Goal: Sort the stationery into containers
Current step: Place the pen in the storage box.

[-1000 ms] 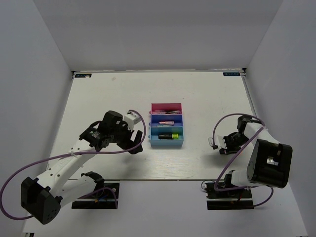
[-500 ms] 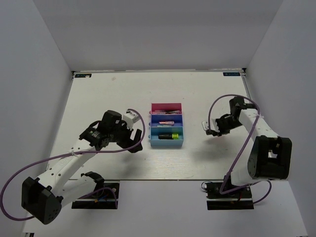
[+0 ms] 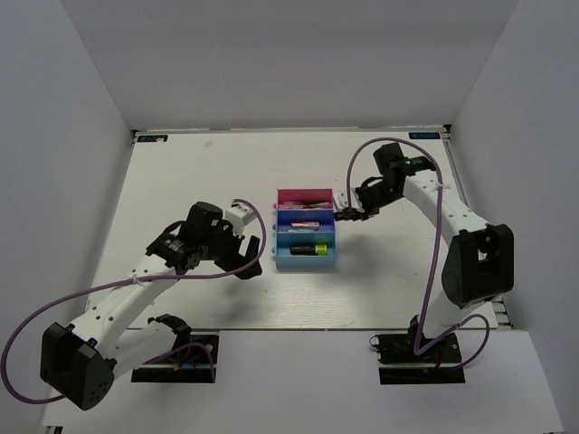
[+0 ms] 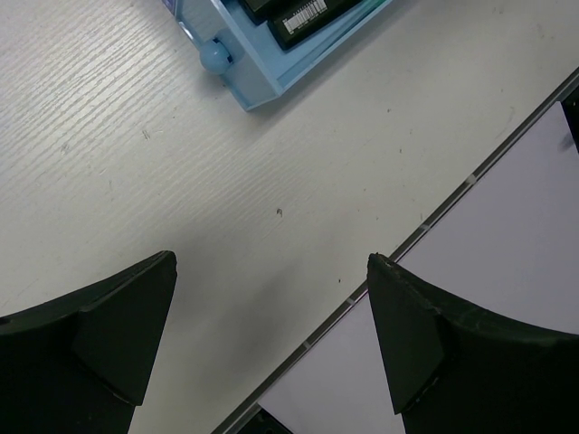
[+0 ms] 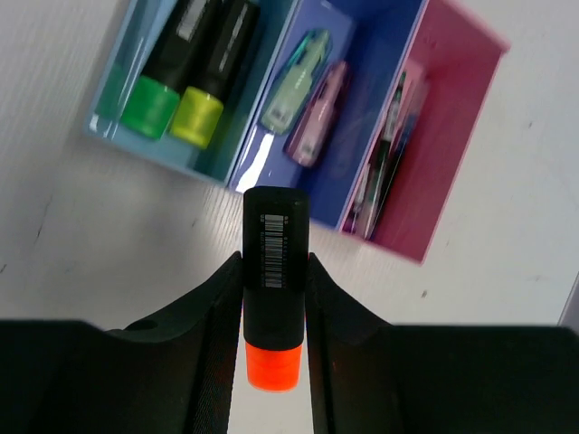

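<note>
We hold our left arm (image 3: 136,291) bent forward with its gripper (image 4: 271,271) spread wide, and our right arm (image 3: 436,194) stretched far inward, its gripper (image 5: 273,264) clamped on the orange-capped highlighter (image 5: 274,231).

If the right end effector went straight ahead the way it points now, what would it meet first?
Probably the dark blue tray: the orange-capped highlighter in the right end effector points at its near wall, though depth is unclear.

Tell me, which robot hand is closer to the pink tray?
Right. The right gripper, holding an orange-capped highlighter, hangs just off the pink tray on its right side. The left gripper sits open farther away, left of the light blue tray.
</note>
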Robot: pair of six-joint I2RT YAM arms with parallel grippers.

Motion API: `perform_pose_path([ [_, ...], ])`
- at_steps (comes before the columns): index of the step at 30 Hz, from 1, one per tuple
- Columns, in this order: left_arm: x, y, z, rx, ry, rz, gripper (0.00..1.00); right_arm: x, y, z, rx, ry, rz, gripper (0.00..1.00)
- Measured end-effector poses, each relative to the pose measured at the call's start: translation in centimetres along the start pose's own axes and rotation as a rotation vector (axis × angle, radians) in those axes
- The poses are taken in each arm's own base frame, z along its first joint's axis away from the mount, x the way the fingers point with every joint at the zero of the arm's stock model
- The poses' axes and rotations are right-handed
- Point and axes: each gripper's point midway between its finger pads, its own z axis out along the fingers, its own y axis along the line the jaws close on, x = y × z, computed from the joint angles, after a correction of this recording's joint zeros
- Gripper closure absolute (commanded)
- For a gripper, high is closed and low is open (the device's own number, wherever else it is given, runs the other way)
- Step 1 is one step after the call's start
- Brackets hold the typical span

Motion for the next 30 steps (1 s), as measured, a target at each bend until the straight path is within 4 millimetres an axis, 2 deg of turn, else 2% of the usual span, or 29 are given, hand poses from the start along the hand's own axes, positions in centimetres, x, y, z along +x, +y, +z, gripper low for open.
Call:
perform_pose_path([
  [6, -0.2, 0.3, -0.2, -0.007, -0.013, -0.006, 0.04, -4.4, -0.9, 2.5, -0.041, -0.063, -0.035, 1.0],
  [11, -0.5, 0.1, -0.5, -0.006, -0.036, 0.003, 0.04, -6.9, -0.4, 5.3, -0.106, -0.1, -0.04, 1.0],
  [18, -0.8, -0.1, -0.8, -0.002, -0.056, 0.011, 0.04, -8.8, 0.0, 7.7, -0.133, -0.098, -0.017, 1.0],
  [30, -0.8, -0.4, -1.2, 0.007, -0.079, 0.017, 0.04, -10.1, 0.8, 9.5, -0.126, -0.001, 0.149, 1.0],
])
